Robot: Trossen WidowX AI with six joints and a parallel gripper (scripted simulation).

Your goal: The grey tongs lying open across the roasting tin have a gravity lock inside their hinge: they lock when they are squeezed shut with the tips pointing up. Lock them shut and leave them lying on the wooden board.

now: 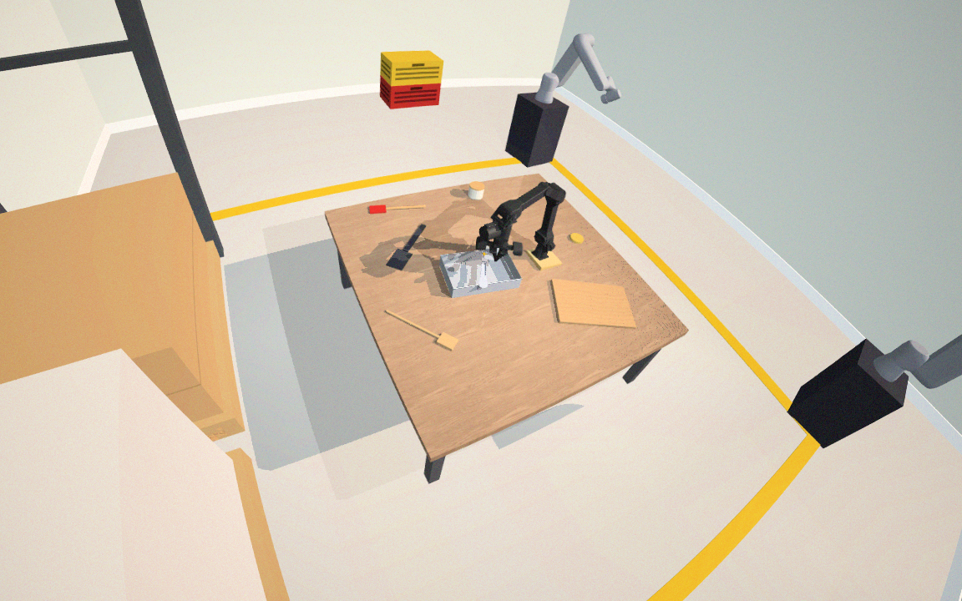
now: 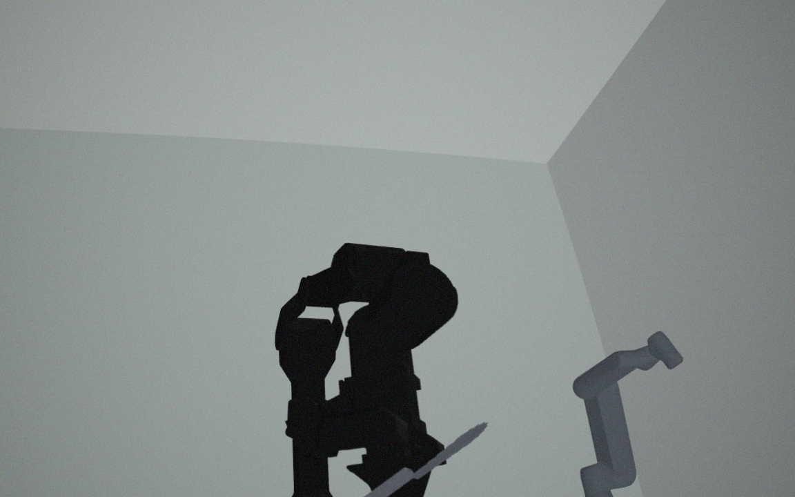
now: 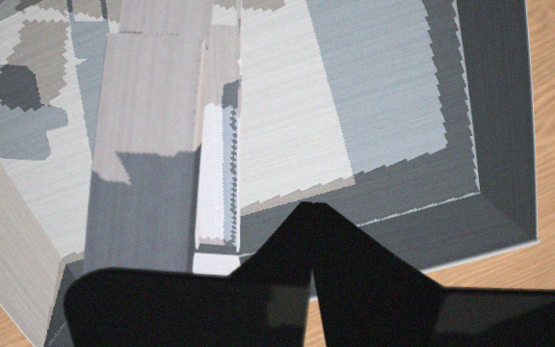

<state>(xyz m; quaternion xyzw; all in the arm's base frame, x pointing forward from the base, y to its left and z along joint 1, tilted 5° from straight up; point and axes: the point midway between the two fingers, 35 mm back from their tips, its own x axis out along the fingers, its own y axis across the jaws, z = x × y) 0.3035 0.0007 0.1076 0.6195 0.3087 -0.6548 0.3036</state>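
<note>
The grey tongs (image 1: 483, 279) (image 2: 462, 440) (image 3: 147, 101) lie across the roasting tin (image 1: 492, 288) (image 3: 504, 145), with one jaw sloping upward in the exterior view. In the wrist view their broad arm lies left of my fingers, with a narrow strip of the other arm showing beside it. My gripper (image 3: 311, 214) is shut with its tips together and nothing between them. It is low over the tin's arm-side edge, beside the tongs; touching cannot be told. The wooden board (image 1: 593, 303) lies flat to the right of the tin and bears nothing.
A dark spatula (image 1: 398, 259) and a red-headed tool (image 1: 377, 209) lie left and behind the tin. A wooden spatula (image 1: 447, 341) lies in front. A white jar (image 1: 475, 192) stands at the back, and a yellow disc (image 1: 576, 237) lies beyond the arm's base.
</note>
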